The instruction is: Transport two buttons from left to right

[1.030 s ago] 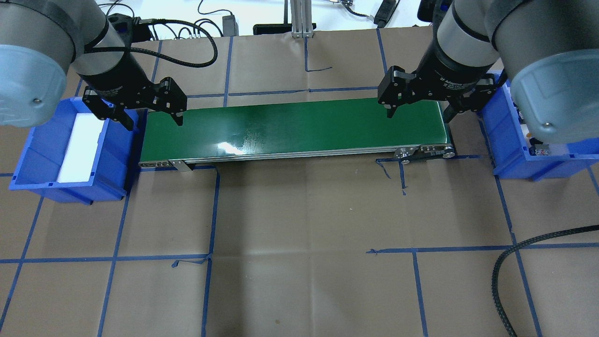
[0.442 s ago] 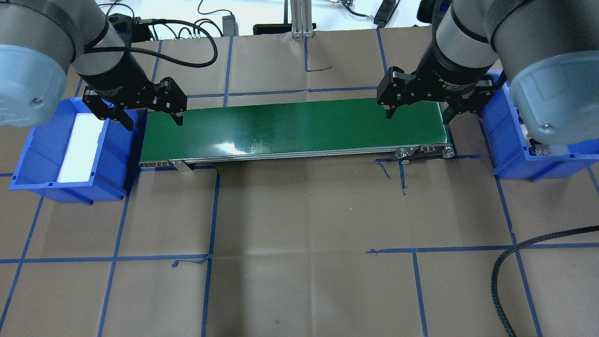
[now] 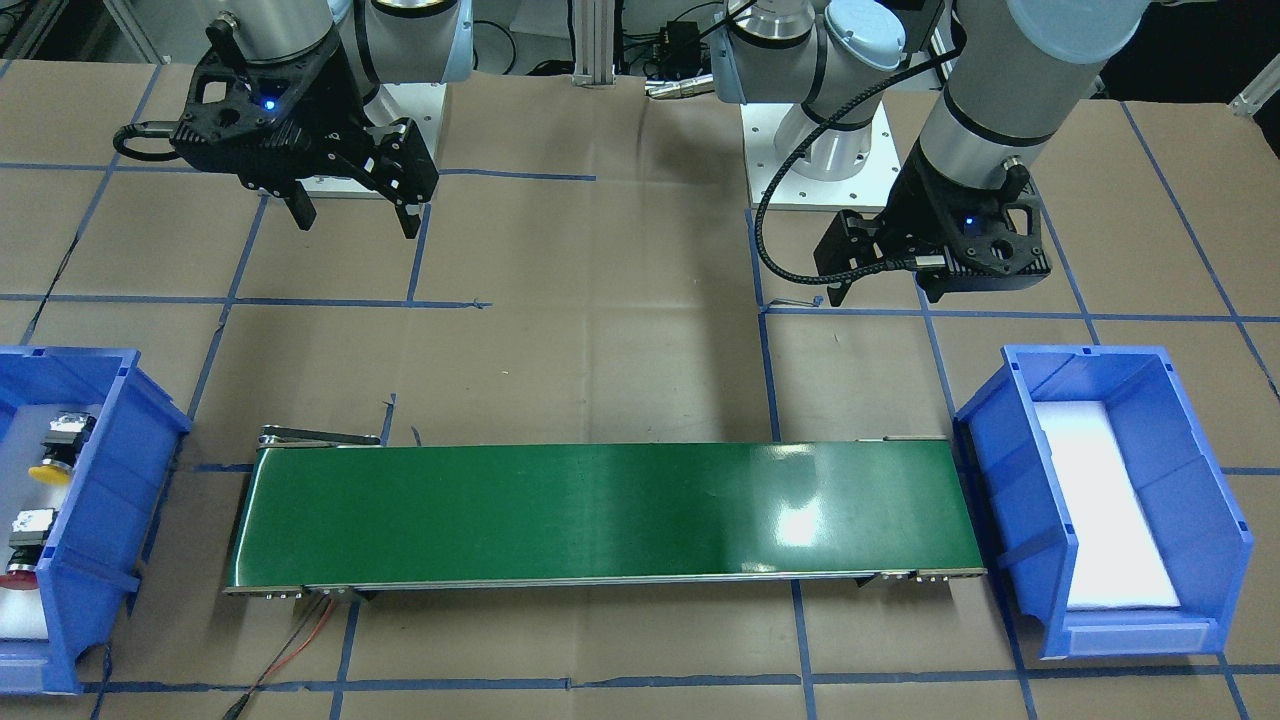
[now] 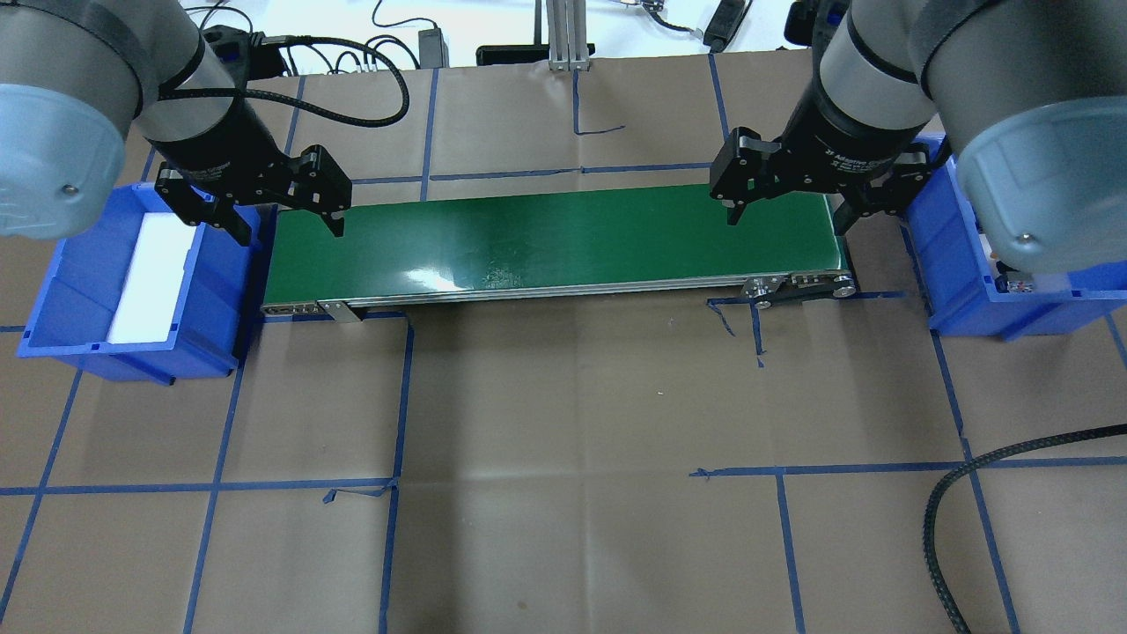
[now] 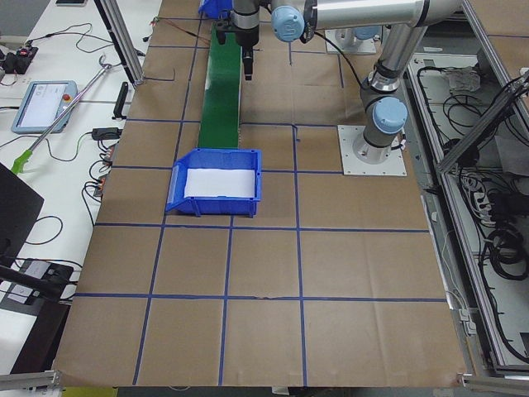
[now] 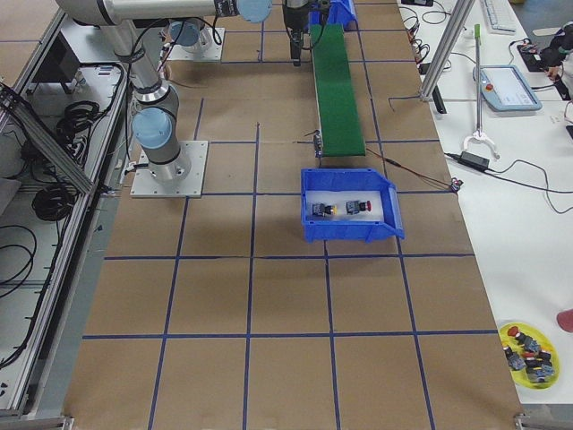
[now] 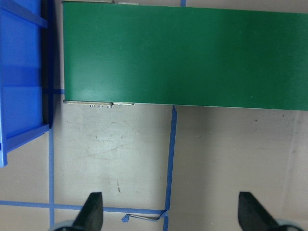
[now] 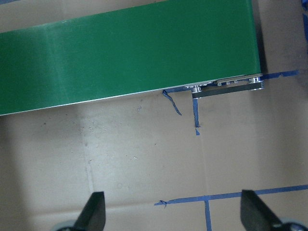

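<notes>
The two buttons lie in the blue bin [image 3: 120, 420] on my right side: the yellow-capped one [image 3: 55, 455] and the red one [image 3: 22, 560], also seen as yellow [image 6: 322, 210] and red [image 6: 358, 207]. In the overhead view my right arm hides them. My right gripper [image 4: 786, 220] hangs open over the brown paper beside the right end of the green conveyor belt [image 4: 546, 238], with nothing between its fingers [image 8: 94, 214]. At the belt's left end my left gripper [image 4: 289, 231] is also open and empty, its fingers [image 7: 91, 214] spread wide above the brown paper.
A second blue bin [image 4: 53, 326] at the belt's left end holds only a white foam pad. A black cable [image 4: 968, 475] curls in at the table's near right. A yellow dish of small parts [image 6: 528, 349] sits on a side bench.
The right gripper has stayed still beside the belt's end. The left arm has not moved and both grippers stay open.
</notes>
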Robot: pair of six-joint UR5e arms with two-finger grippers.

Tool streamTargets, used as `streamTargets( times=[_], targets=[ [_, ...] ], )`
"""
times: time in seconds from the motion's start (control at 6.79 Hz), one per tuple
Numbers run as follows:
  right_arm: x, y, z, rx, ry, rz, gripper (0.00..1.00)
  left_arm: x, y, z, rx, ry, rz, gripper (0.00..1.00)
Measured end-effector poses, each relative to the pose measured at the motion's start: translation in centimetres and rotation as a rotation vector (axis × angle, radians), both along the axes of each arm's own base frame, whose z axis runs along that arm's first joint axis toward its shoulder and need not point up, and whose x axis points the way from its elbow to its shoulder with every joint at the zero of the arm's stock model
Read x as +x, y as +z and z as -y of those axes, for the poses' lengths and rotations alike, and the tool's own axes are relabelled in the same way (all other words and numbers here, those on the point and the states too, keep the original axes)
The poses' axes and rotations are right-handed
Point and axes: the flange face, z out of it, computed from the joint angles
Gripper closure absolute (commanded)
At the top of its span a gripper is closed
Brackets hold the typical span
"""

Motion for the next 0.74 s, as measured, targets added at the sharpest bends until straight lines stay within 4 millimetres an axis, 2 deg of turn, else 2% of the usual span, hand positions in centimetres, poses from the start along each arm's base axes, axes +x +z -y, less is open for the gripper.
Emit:
streamTargets(
  times=[0.74],
  targets=[
    [-0.01,-0.18,-0.03,0.01,-0.001,-0.001,0.0,0.0,0.0,0.0,0.0,0.0,0.0,0.0]
  ],
)
